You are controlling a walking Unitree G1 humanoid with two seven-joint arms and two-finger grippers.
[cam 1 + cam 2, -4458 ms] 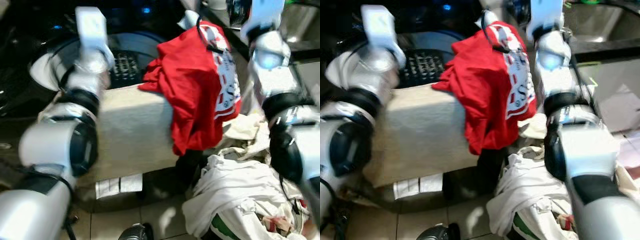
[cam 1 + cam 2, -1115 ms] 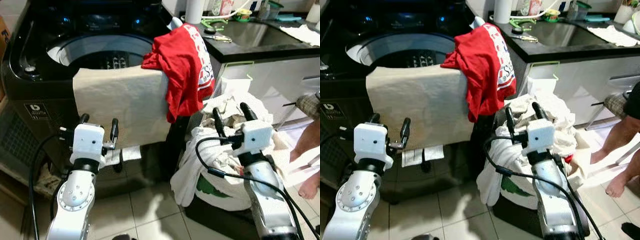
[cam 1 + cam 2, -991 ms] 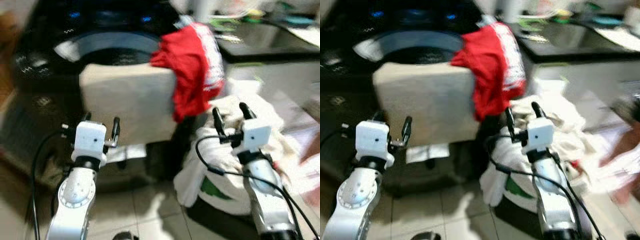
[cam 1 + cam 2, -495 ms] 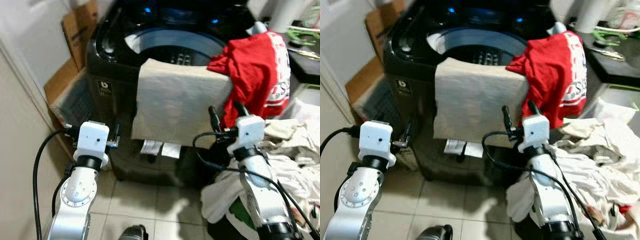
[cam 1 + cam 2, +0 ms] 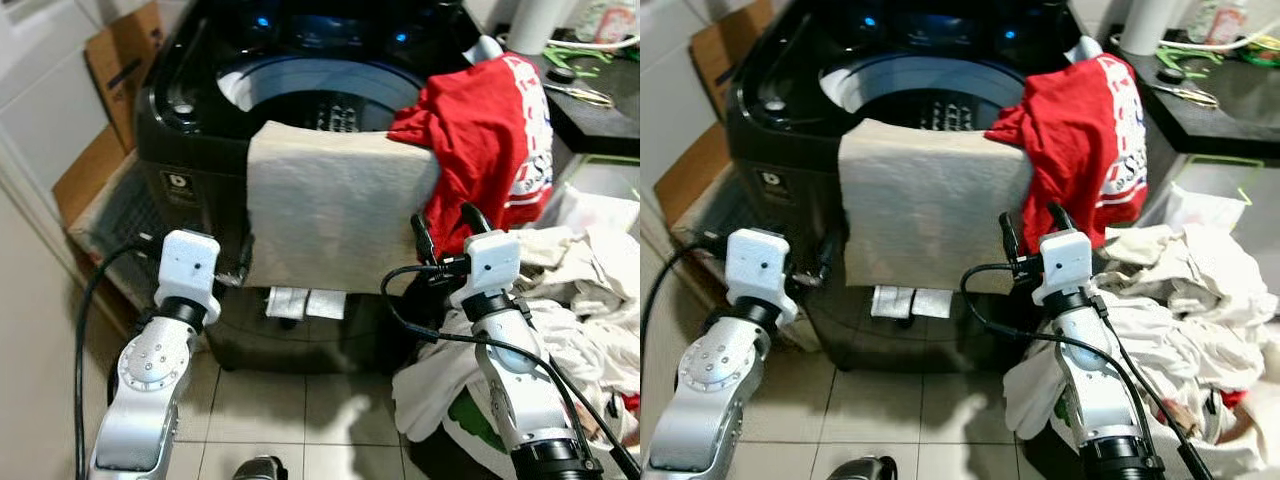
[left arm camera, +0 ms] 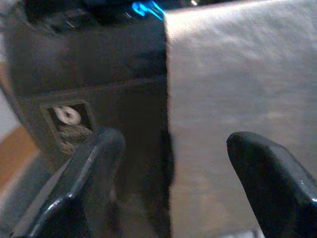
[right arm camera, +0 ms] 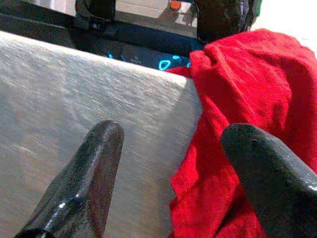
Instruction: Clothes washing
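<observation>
Standing at far left, cardboard [image 5: 120, 70]: flat brown sheets leaning against a pale wall.
Left gripper [image 6: 173, 183]: black fingers spread apart, holding nothing, raised just before the washer's front, at the towel's left edge.
Washer [image 5: 190, 150]: top-loading, glossy black body, lid up, blue lights glowing on the rear panel. Round drum [image 5: 320, 95] with perforated metal wall; what lies inside cannot be made out.
Towel [image 5: 335, 215]: beige, coarse-woven, rectangular, draped over the washer's front rim and hanging flat down the front; two white tags at its lower hem.
Shirt [image 5: 490, 135]: red, soft and crumpled, with white printed panel, draped over the washer's right front corner, overlapping the towel's right edge and hanging down the side.
Right gripper [image 7: 168, 173]: black fingers spread apart, holding nothing, raised in front of the seam where towel and shirt meet, touching neither.
Floor [image 5: 270, 410]: pale glazed tiles with dark grout.
Laundry pile [image 5: 1180, 300]: white and cream garments, rumpled, heaped to the right of the washer and spilling over a white sack with green print; the sack's full shape is hidden.
Counter [image 5: 1230, 100]: dark, glossy top at far right, carrying scissors [image 5: 1185, 93] and a white roll [image 5: 1140, 25] near its back edge
</observation>
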